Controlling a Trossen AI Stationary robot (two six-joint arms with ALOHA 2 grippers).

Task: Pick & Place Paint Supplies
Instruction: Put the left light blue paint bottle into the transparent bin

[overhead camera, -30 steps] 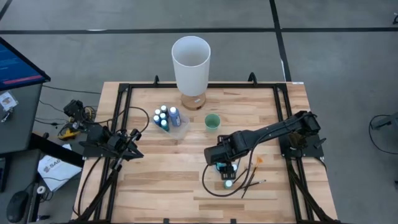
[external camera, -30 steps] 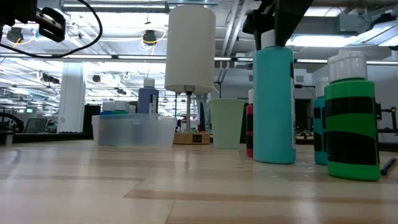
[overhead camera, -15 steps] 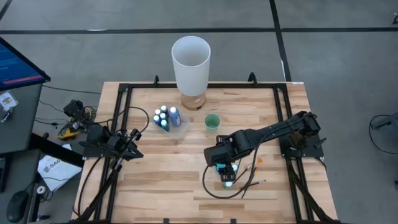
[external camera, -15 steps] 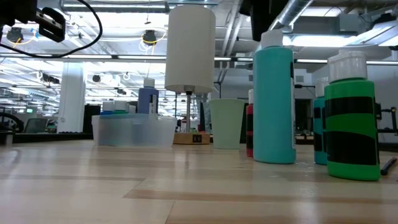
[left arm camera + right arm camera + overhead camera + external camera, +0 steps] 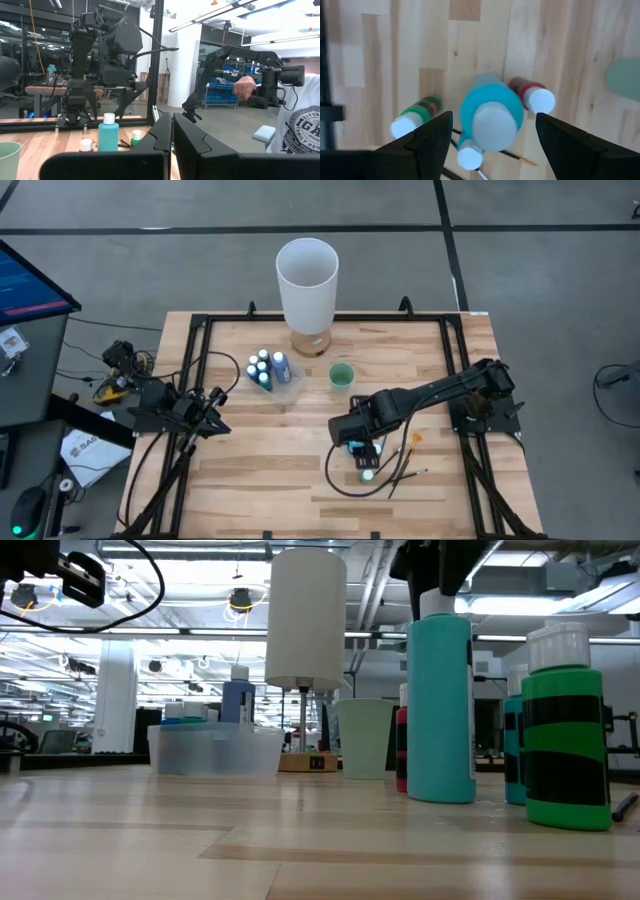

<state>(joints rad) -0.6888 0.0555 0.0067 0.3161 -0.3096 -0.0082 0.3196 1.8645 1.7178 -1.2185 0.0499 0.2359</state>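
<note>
1. We see the large teal bottle standing upright on the table, right of centre and low in the high view, straight under the right gripper.
2. The right gripper's fingers are spread wide, one on each side of the teal bottle's white cap, and in the right wrist view neither finger touches it.
3. Just beside the teal bottle stand a red bottle, a green bottle and a smaller teal bottle; all are white-capped.
4. In the low view the green bottle sits at the right edge of the frame, with the large teal bottle to its left.
5. Thin dark brushes lie on the wood just right of this cluster, and an orange-tipped brush lies above them in the high view.
6. A clear tray left of centre and higher in the high view holds several white-capped bottles, blue and teal, standing close together.
7. A small green cup stands right of the tray; we cannot tell whether it holds anything.
8. A tall white cylinder stands at the table's upper edge.
9. The left gripper waits over the table's left side, fingers pressed together.
</note>
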